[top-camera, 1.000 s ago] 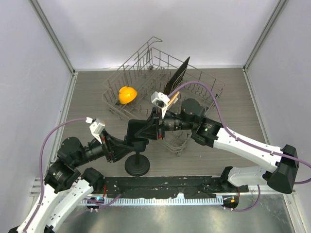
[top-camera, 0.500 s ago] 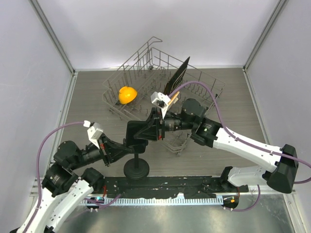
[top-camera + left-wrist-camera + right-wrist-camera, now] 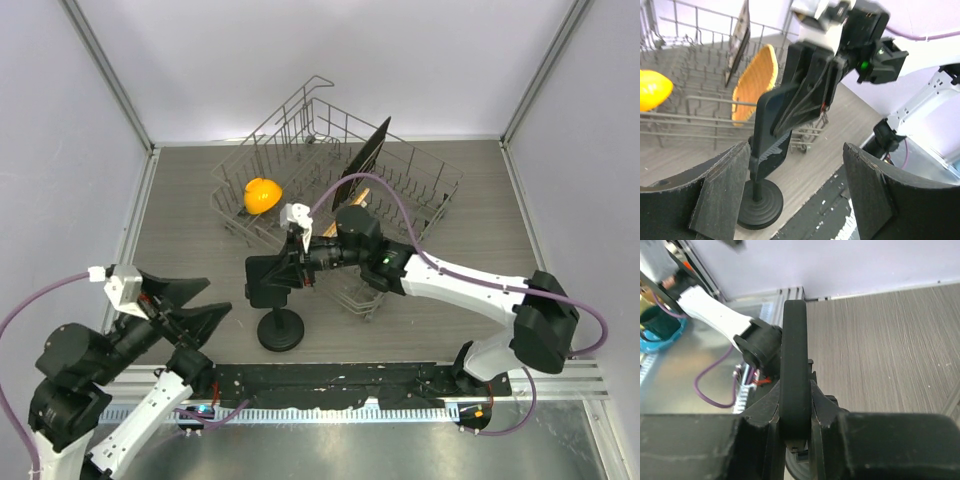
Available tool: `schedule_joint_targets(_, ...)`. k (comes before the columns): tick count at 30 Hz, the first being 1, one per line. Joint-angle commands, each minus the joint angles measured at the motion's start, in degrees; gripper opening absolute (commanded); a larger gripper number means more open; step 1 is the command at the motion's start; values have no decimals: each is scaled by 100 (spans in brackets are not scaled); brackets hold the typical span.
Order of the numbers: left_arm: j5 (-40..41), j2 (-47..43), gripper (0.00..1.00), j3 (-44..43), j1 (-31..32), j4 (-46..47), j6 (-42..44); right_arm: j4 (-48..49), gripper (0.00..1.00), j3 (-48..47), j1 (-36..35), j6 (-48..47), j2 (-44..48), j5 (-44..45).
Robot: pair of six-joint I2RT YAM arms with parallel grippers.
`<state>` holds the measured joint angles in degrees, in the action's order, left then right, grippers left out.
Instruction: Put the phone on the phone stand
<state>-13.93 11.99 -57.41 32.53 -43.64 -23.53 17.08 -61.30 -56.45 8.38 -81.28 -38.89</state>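
Presently one phone [image 3: 771, 125] is pinched edge-on between the jaws of the right gripper [image 3: 282, 272] and held tilted just above the round base of the single phone stand [image 3: 282, 330]; whether it is seated in the clip cannot be told. The left gripper [image 3: 205, 300] is seen spread wide and empty, near the stand. One wire rack [image 3: 432, 164], one yellow object [image 3: 262, 194] and one upright black board [image 3: 366, 158] are counted behind.

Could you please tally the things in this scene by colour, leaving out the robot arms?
Black: 3 (phone, phone stand, upright board)
Yellow-orange: 1 (round object)
Tan: 1 (woven disc)
Grey: 1 (wire rack)
Dark green: 1 (mug)
Blue: 1 (plate)
Total: at least 8
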Motion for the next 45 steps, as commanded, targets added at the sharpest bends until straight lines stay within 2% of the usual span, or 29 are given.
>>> schedule_joint_targets(1, 506, 312, 77, -315, -19, -163, 252, 797, 1, -559, -33, -801, -2, -364)
schedule_joint_targets(6, 216, 848, 77, -157, -19, 171, 515, -132, 1, -717, -147, -1962, -38, -619)
schedule_joint_targets(11, -573, 1314, 81, 36, -19, 417, 1016, -433, 0, -471, -182, -2297, 155, -795)
schedule_joint_targets(14, -995, 1464, 80, 115, -19, 575, 1210, -776, 1, -462, -209, -2402, 208, -778)
schedule_joint_targets(18, -1497, 1622, 69, 212, -19, 742, 1316, -891, 1, -357, -227, -2420, 279, -655)
schedule_joint_targets(21, -1858, 1806, 57, 195, -19, 725, 1438, -908, 1, -330, -227, -2350, 288, -663)
schedule_joint_targets(22, -1954, 1851, 51, 177, -19, 655, 1482, -926, 3, -321, -227, -2333, 288, -655)
schedule_joint_targets(25, -2183, 2026, 44, 168, -19, 532, 1597, -944, 9, -304, -218, -2280, 296, -637)
schedule_joint_targets(30, -2271, 2237, 38, 168, -19, 295, 1798, -856, 16, -216, -227, -2148, 340, -593)
schedule_joint_targets(31, -2272, 2272, 29, 168, -19, 286, 1834, -847, 18, -199, -227, -2139, 358, -584)
schedule_joint_targets(33, -2228, 2273, 15, 195, -19, 312, 1887, -855, 21, -190, -218, -2113, 384, -558)
schedule_joint_targets(34, -2106, 2282, 0, 204, -19, 329, 1904, -882, 30, -181, -226, -2087, 384, -532)
schedule_joint_targets(36, -1921, 2282, 0, 178, -19, 312, 1931, -882, 41, -146, -227, -2016, 446, -261)
schedule_joint_targets(37, -1685, 2273, 0, 169, -19, 303, 1948, -821, 50, -50, -227, -1885, 498, -94)
schedule_joint_targets(39, -1281, 2220, 0, 99, -19, 242, 1887, -672, 59, 143, -227, -1744, 796, 565)
schedule_joint_targets(40, -887, 2185, 0, 55, -19, 207, 1852, -610, 69, 405, -227, -1630, 928, 793)
schedule_joint_targets(42, -481, 2071, 0, -77, -19, 58, 1791, -496, 74, 697, -227, -1515, 1429, 1494)
schedule_joint_targets(43, 104, 2018, 0, -112, -19, 31, 1695, -513, 76, 924, -227, -1419, 1630, 1690)
schedule_joint_targets(45, 740, 1878, 0, -209, -19, -13, 1597, -626, 77, 1188, -227, -1348, 2158, 1981)
